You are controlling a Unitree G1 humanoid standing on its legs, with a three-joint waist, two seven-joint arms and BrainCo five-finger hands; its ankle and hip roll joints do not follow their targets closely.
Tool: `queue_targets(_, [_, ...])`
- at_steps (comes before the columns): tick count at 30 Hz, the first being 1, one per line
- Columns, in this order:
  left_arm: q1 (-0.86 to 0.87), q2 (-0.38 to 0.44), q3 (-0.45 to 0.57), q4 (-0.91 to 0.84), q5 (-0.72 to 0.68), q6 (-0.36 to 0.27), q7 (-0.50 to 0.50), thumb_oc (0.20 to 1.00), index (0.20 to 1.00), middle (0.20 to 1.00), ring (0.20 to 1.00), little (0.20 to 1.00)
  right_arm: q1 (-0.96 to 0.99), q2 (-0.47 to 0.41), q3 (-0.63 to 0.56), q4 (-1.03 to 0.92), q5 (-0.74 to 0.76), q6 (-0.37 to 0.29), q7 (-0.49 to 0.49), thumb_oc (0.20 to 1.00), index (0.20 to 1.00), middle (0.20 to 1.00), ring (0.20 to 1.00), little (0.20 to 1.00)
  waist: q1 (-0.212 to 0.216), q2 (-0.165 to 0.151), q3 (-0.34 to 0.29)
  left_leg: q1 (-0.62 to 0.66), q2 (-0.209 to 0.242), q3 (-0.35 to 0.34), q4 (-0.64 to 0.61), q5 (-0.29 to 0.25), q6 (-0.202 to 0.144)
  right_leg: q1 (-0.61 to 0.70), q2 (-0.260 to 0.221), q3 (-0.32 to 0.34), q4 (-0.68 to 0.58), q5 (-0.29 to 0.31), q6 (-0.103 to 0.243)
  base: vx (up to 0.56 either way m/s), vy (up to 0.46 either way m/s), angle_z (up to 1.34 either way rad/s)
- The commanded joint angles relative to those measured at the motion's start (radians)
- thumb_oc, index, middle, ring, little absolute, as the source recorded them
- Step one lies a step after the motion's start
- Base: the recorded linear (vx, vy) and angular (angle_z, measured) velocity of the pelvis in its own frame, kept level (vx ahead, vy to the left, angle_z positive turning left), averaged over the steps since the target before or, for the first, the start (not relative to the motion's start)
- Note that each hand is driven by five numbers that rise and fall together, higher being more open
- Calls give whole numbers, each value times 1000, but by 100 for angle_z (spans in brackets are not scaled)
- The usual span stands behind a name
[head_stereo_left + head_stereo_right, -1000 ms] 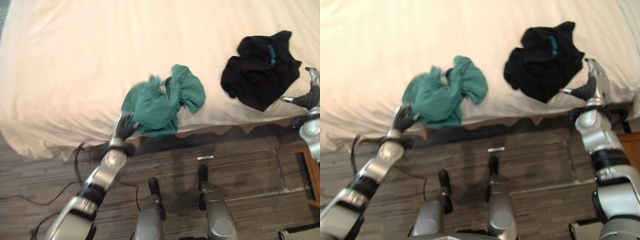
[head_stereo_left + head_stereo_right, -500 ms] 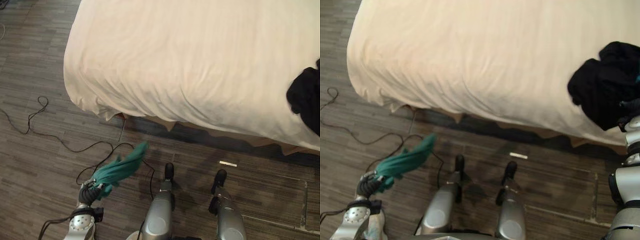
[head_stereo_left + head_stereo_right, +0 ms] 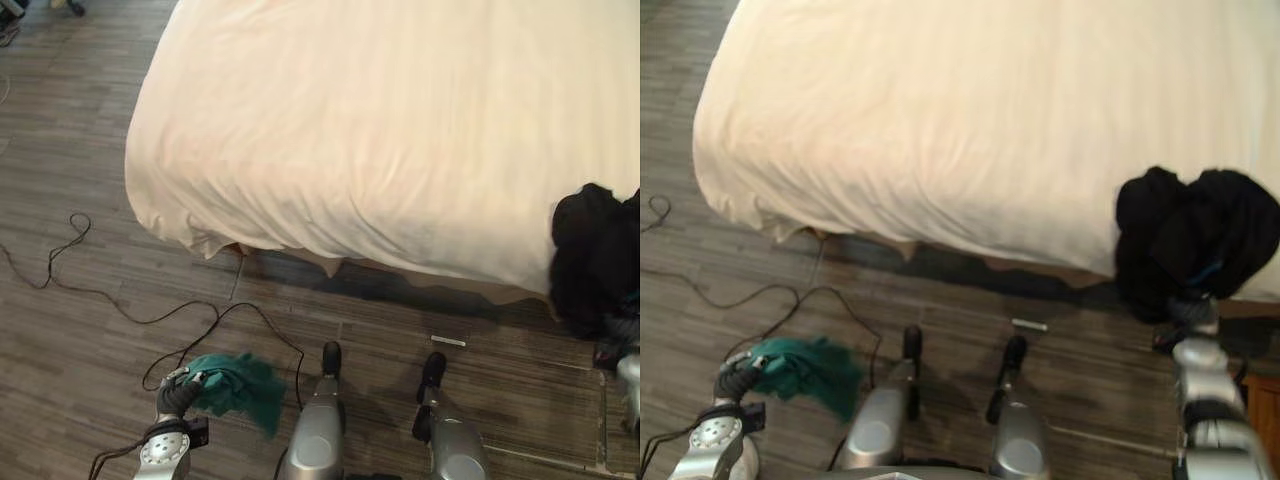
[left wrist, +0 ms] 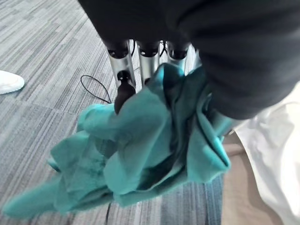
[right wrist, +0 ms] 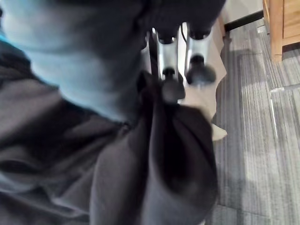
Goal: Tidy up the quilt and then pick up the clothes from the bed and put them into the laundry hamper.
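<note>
My left hand [image 3: 176, 394] is low over the floor at the lower left, shut on a crumpled teal garment [image 3: 236, 384]. The left wrist view shows its fingers [image 4: 123, 70] curled into the teal cloth [image 4: 140, 154], which hangs in a bunch. A black garment [image 3: 1192, 238] hangs over the bed's right front edge, with my right hand [image 3: 1196, 312] just below it. Its fingers [image 5: 169, 63] dig into the black cloth [image 5: 140, 168]. The cream quilt [image 3: 400, 130] lies smooth across the bed.
Wood-look flooring runs before the bed, with a small white strip [image 3: 447, 341] lying on it. A wooden piece of furniture [image 5: 280, 23] stands at the far right. A white shoe [image 4: 9, 82] rests on the floor off to my left.
The teal garment left the bed and dropped low beside the floor in my left hand. The black garment slid to the bed's front edge with my right hand. The camera swung left.
</note>
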Motion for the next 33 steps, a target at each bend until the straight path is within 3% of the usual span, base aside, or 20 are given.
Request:
queue_targets(1, [27, 2, 92, -28, -14, -39, -5, 200, 200, 200, 200, 200, 169, 55, 25, -298, 24, -98, 138, 200, 200, 200, 200, 200, -30, -107, -83, 62, 75, 51, 77, -48, -79, 75, -13, -27, -35, -86, 24, 85, -14, -7])
queue_targets(5, [60, -33, 130, -92, -23, -52, -6, 200, 200, 200, 200, 200, 238, 94, 81, -485, 23, -103, 247, 200, 200, 200, 200, 200, -31, -121, -128, 102, 72, 52, 71, -55, -76, 114, -16, -33, -35, -96, 24, 76, 21, -5])
queue_targets(7, [70, -68, 129, -128, -61, -66, 1, 200, 200, 200, 200, 200, 215, 137, 215, -551, 60, -94, 332, 200, 200, 200, 200, 200, -1, -122, -151, 124, 65, 22, 72, -60, -73, 142, -16, -35, -34, -107, 22, 23, 60, -8])
queue_targets(10, [71, -96, 112, -132, -79, -62, -2, 200, 200, 200, 200, 200, 151, 177, 323, -457, -9, -87, 322, 200, 200, 200, 200, 200, 33, -117, -160, 130, 51, -21, 66, -66, -67, 167, -21, -58, -35, -114, 21, -37, 26, 5])
queue_targets(11, [55, -119, 84, -101, -81, -54, 9, 200, 200, 200, 200, 200, 91, 220, 382, -353, -130, -84, 257, 200, 200, 200, 200, 200, 85, -104, -170, 114, 45, -61, 71, -58, -78, 195, -42, -125, -34, -118, 24, -54, 14, 37])
queue_targets(12, [54, -119, 84, -101, -81, -54, 9, 200, 200, 200, 200, 200, 89, 221, 382, -351, -131, -85, 257, 200, 200, 200, 200, 200, 81, -105, -171, 109, 42, -65, 72, -54, -76, 192, -44, -128, -34, -116, 24, -95, 12, 75])
queue_targets(13, [33, -133, 59, -75, -82, -52, 27, 200, 200, 200, 200, 200, 51, 233, 414, -301, -205, -83, 204, 200, 200, 200, 200, 200, 118, -100, -177, 93, 46, -58, 79, -49, -83, 218, -66, -201, -37, -119, 28, -73, 24, 107])
queue_targets(14, [30, -140, 48, -77, -77, -45, 31, 200, 200, 200, 200, 200, 37, 248, 420, -280, -238, -72, 173, 200, 200, 200, 200, 200, 119, -96, -181, 83, 46, -53, 83, -44, -79, 228, -78, -234, -36, -119, 26, -109, 105, 148])
queue_targets(15, [11, -148, 19, -55, -54, -32, 51, 200, 200, 200, 200, 200, 7, 262, 434, -238, -300, -55, 118, 200, 200, 200, 200, 200, 131, -97, -194, 79, 69, 66, 104, -44, -65, 264, -106, -330, -29, -120, 27, -55, 101, 154])
queue_targets(16, [11, -148, 19, -55, -54, -32, 52, 200, 200, 200, 200, 200, 7, 263, 434, -238, -301, -55, 118, 200, 200, 200, 200, 200, 129, -97, -193, 78, 68, 64, 106, -45, -65, 265, -107, -332, -29, -120, 28, -42, 121, 204])
queue_targets(19, [12, -140, -9, -37, -17, 4, 67, 200, 200, 200, 200, 200, -8, 286, 433, -230, -338, -22, 70, 200, 200, 200, 200, 200, 113, -105, -220, 97, 116, 315, 170, -67, -45, 287, -140, -417, 2, -127, 30, -122, 175, 233])
queue_targets(22, [28, -137, -33, -45, 19, 35, 63, 200, 200, 200, 200, 200, 27, 299, 409, -222, -358, 15, 57, 200, 200, 200, 200, 200, 109, -105, -261, 97, 84, 311, 151, -80, -20, 317, -181, -470, 49, -128, 39, 14, 269, 197])
queue_targets(25, [10, -135, -60, -45, 49, 62, 61, 200, 200, 200, 200, 200, 51, 308, 380, -212, -393, 35, 44, 200, 200, 200, 200, 200, 129, -124, -259, 116, -9, 219, 98, -115, 39, 338, -320, -517, 238, -36, 95, 107, 283, 169])
queue_targets(26, [-12, -123, -87, -34, 70, 57, 69, 200, 200, 200, 200, 200, 64, 304, 364, -204, -388, 31, 32, 200, 200, 200, 200, 200, 116, -135, -243, 101, -36, 166, 88, -111, 52, 335, -339, -462, 290, 46, 115, 52, 194, 246])
queue_targets(27, [-25, -120, -94, -51, 64, 51, 70, 200, 200, 200, 200, 200, 69, 304, 356, -206, -381, 34, 33, 200, 200, 200, 200, 200, 92, -128, -228, 105, -48, 113, 72, -105, 55, 285, -324, -332, 343, 46, 105, 1, 188, 230])
queue_targets(28, [-45, -117, -124, -58, 70, 50, 73, 200, 200, 200, 200, 200, 68, 304, 346, -207, -361, 33, 24, 200, 200, 200, 200, 200, 76, -121, -220, 82, -62, 64, 63, -71, 66, 216, -264, -197, 342, 8, 62, 104, 238, 201])
queue_targets(29, [-59, -122, -141, -69, 74, 51, 67, 200, 200, 200, 200, 200, 74, 313, 336, -199, -339, 31, 12, 200, 200, 200, 200, 200, 64, -109, -210, 87, -79, -6, 45, -66, 70, 163, -190, -80, 335, -49, 58, 92, 139, 161])
queue_targets(30, [-60, -123, -142, -69, 74, 51, 67, 200, 200, 200, 200, 200, 73, 312, 335, -198, -339, 30, 12, 200, 200, 200, 200, 200, 66, -107, -212, 84, -76, -5, 44, -64, 69, 159, -187, -79, 335, -48, 56, 267, 28, 178])
queue_targets(31, [-87, -118, -171, -64, 90, 43, 57, 200, 200, 200, 200, 200, 103, 319, 304, -190, -306, 13, 5, 200, 200, 200, 200, 200, 59, -96, -201, 83, -97, -119, 30, -62, 69, 138, -130, -28, 281, -114, 54, 250, -54, 219])
queue_targets(33, [-98, -116, -184, -58, 94, 41, 56, 200, 200, 200, 200, 200, 112, 322, 293, -195, -300, 9, 2, 200, 200, 200, 200, 200, 50, -94, -202, 87, -106, -166, 21, -63, 66, 129, -101, -11, 242, -144, 38, 257, -74, 250])
